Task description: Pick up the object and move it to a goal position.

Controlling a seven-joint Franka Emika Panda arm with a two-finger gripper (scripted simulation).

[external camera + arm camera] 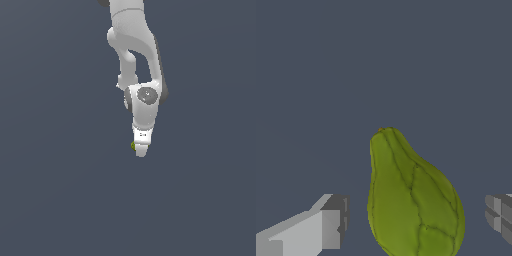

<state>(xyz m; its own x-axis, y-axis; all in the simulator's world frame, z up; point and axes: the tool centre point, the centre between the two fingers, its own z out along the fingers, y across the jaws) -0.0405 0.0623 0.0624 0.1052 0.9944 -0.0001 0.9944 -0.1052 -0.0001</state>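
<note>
The object (413, 200) is an olive-green, pear-shaped lump with dark veins, filling the lower middle of the wrist view. It lies between the two fingers of my gripper (416, 220), with a gap showing on each side of it. One finger (326, 227) is a pale grey block, and the other finger (498, 215) shows only at the picture's edge. In the exterior view the white arm points down, and its gripper (141, 150) hides nearly all of the object (133, 145), which peeks out as a green speck at the gripper's tip. The gripper is open.
A plain dark grey-blue floor (60, 200) surrounds the arm on every side. No other object or edge shows in either view.
</note>
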